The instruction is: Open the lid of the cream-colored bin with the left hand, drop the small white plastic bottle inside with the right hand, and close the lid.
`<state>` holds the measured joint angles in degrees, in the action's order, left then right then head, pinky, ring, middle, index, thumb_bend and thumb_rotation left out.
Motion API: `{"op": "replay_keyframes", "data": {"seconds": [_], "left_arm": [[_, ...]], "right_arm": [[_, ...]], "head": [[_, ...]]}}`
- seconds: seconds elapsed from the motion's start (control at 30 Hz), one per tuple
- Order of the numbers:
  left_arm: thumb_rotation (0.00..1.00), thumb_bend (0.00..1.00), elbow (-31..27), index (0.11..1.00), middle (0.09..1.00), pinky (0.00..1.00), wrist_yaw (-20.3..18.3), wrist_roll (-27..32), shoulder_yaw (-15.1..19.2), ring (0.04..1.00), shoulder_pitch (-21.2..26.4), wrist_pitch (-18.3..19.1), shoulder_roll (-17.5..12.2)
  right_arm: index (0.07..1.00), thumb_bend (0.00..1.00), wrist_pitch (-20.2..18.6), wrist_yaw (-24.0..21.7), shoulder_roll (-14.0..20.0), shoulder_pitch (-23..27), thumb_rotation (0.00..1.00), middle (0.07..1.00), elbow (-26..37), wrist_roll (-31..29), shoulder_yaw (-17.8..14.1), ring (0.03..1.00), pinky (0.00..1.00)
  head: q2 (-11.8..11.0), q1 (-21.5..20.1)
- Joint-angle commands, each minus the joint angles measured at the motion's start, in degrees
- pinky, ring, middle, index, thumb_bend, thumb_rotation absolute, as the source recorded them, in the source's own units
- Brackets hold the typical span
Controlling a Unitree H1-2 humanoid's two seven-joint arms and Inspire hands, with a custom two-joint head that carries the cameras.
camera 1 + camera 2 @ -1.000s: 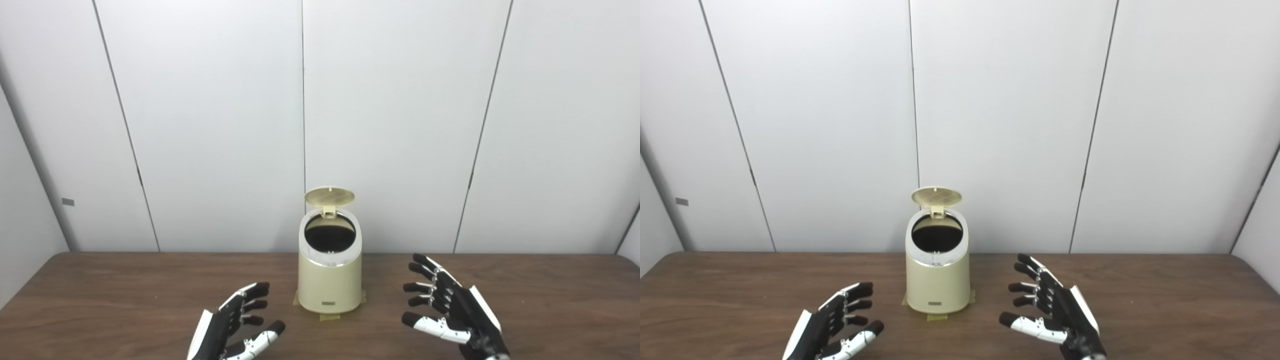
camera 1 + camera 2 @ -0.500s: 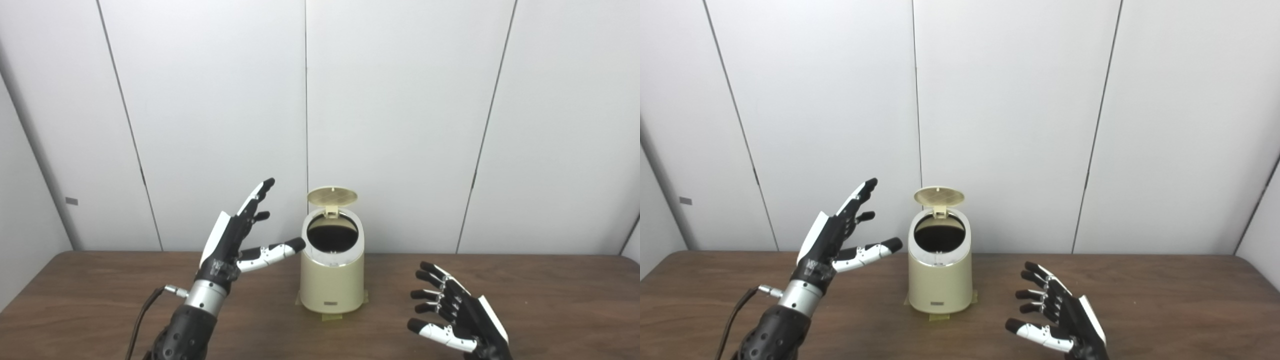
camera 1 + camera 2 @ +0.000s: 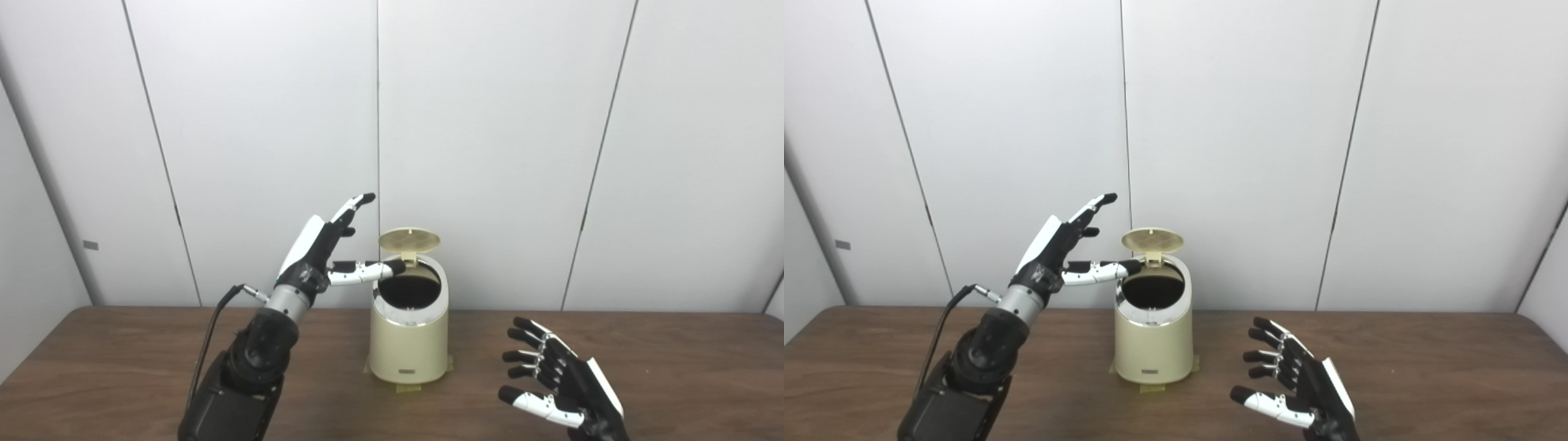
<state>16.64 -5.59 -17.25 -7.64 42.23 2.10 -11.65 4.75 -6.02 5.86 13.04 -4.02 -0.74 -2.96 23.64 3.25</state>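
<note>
While the lid (image 3: 408,238) stands open, the left hand (image 3: 318,245) hovers beside it.

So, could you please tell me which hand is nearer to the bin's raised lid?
Left. The left hand is raised just left of the lid, thumb reaching toward its hinge; the right hand hovers low over the table, right of the bin.

Twin head cameras, side by side, facing table (image 3: 122,343) and wall (image 3: 490,122).
</note>
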Motion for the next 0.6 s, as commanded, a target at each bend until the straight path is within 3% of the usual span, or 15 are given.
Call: {"op": "replay_keyframes", "data": {"seconds": [0.0, 0.27, 0.47, 0.57], "left_arm": [[0.45, 0.96, 0.49, 0.952, 0.972, 0.91, 0.15, -1.2, -0.55, 1.0, 4.19, -1.17, -1.12], [0.44, 0.95, 3.89, 0.913, 0.953, 0.88, -1.98, -2.74, -3.06, 0.971, 6.52, -2.57, -1.65], [0.41, 0.95, 3.64, 0.782, 0.807, 0.83, -2.26, -4.11, -4.47, 0.874, 6.3, -3.68, -2.33], [0.41, 0.95, 2.91, 0.744, 0.781, 0.8, -2.65, -5.29, -5.37, 0.852, 6.09, -3.59, -3.02]], "right_arm": [[0.813, 0.8, 0.45, 1.01, -0.47, 1.34, 0.25, 0.813, 2.21, -0.66, -0.22, 0.679, 0.59], [0.812, 0.79, 0.24, 1.74, -0.86, 1.15, 0.26, 0.798, 3.06, 0.69, 0.18, 0.66, 0.58], [0.804, 0.79, -0.39, 2.21, -1.17, 1.3, 0.25, 0.79, 3.28, 0.68, 0.45, 0.649, 0.57], [0.803, 0.78, -0.47, 2.25, -1.19, 1.47, 0.25, 0.789, 3.09, 0.8, 0.67, 0.637, 0.55]], "head": [[-0.1, -0.07], [0.11, -0.96], [0.35, -1.3], [0.42, -1.45]]}}
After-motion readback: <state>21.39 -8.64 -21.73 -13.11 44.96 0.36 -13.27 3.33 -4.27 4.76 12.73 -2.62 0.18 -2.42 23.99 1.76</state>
